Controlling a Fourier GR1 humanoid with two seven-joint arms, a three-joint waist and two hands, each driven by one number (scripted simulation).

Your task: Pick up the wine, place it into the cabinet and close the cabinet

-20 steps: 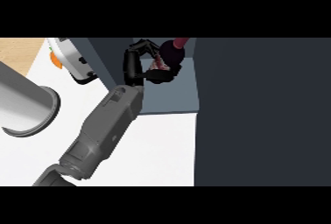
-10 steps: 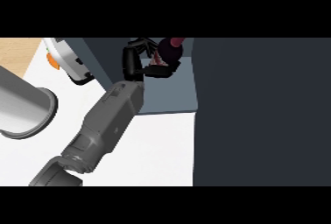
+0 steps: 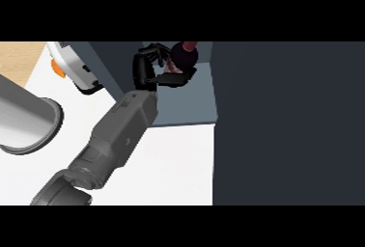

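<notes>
Black hand (image 3: pixel 158 72) curled round dark red wine bottle (image 3: pixel 187 52), now carried deeper into grey cabinet (image 3: pixel 187 103). Placing nearly done; release and door closing remain.

My hand (image 3: pixel 153 67): black, with shiny black fingers.
My arm (image 3: pixel 118 137): grey, a bit darker near the bottom.
Wine (image 3: pixel 187 54): dark red, almost purple-brown, with a small pinkish patch low down.
Cabinet floor (image 3: pixel 182 103): dull blue-grey.
Cabinet door (image 3: pixel 285 125): very dark blue, nearly black, all one plain colour.
Counter (image 3: pixel 171 164): white, no pattern.
Big round pot (image 3: pixel 25 120): silver-grey, light on top and dark along one side.
Small machine (image 3: pixel 75 67): white with grey edges, an orange thing beside it.
Corner at the top left (image 3: pixel 21 55): light brown, like wood.
</notes>
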